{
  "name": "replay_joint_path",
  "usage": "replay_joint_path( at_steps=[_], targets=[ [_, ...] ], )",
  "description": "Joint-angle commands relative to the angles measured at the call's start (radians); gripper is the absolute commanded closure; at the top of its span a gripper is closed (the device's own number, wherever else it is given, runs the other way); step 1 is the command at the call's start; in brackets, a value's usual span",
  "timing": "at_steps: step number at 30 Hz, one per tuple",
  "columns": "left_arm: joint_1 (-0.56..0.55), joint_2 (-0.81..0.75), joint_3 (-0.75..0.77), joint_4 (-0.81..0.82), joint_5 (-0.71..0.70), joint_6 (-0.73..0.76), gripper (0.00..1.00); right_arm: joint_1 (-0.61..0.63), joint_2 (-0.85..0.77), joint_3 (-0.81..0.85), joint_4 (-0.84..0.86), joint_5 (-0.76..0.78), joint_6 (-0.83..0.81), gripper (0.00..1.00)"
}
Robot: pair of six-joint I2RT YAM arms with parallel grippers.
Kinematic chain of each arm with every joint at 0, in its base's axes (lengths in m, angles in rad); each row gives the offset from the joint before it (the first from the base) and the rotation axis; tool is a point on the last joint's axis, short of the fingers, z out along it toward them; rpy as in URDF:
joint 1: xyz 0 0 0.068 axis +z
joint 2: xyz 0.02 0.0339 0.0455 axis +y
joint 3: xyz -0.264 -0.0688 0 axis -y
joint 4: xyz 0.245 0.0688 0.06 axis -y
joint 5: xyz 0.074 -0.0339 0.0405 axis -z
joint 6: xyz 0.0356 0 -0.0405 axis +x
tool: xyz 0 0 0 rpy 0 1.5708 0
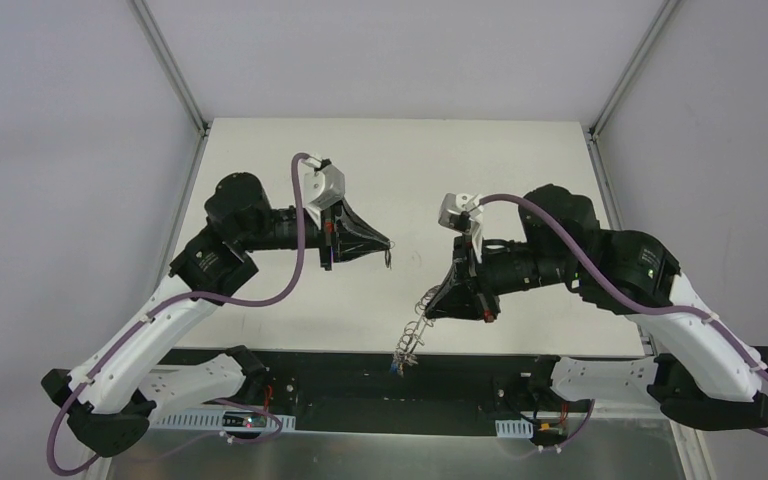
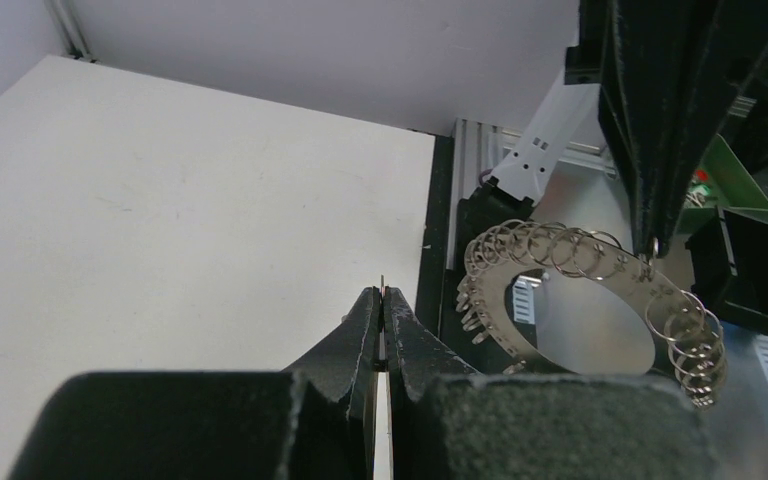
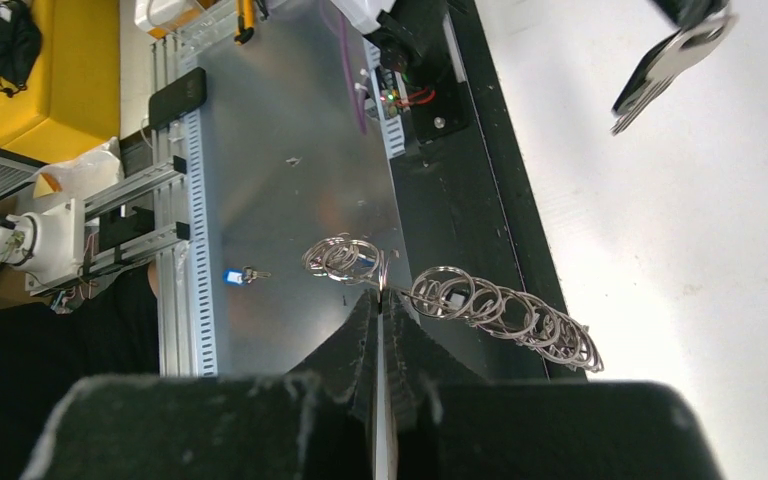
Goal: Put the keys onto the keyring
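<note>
Currently, left of centre in the top view, the left gripper had its fingers pressed together on 1 of the keys, its silver blade showing at the upper right of the right wrist view. Further right, the right gripper was clamped on the rim of the keyring, which hung at lower centre. The step in hand appeared to be threading. The next move likely required aligning the key's hole with 1 wire loop.

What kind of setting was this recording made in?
Probably a robotics lab bench cell: a white tabletop boxed in by plain grey panels on aluminium framing, with slotted rails and workshop clutter beyond its near edge.
</note>
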Motion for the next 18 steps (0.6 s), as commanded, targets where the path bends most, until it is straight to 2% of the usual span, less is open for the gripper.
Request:
replay_joint_path(
  at_steps=[1,18],
  targets=[
    [-0.011,-0.045,-0.009,0.009,0.106,-0.002,1.0,-0.005,0.019,0.071,0.12,-0.101,0.018,1.0],
    [-0.01,-0.119,0.008,0.083,0.248,-0.072,1.0,-0.034,0.104,0.091,0.259,-0.243,0.104,1.0]
  ],
)
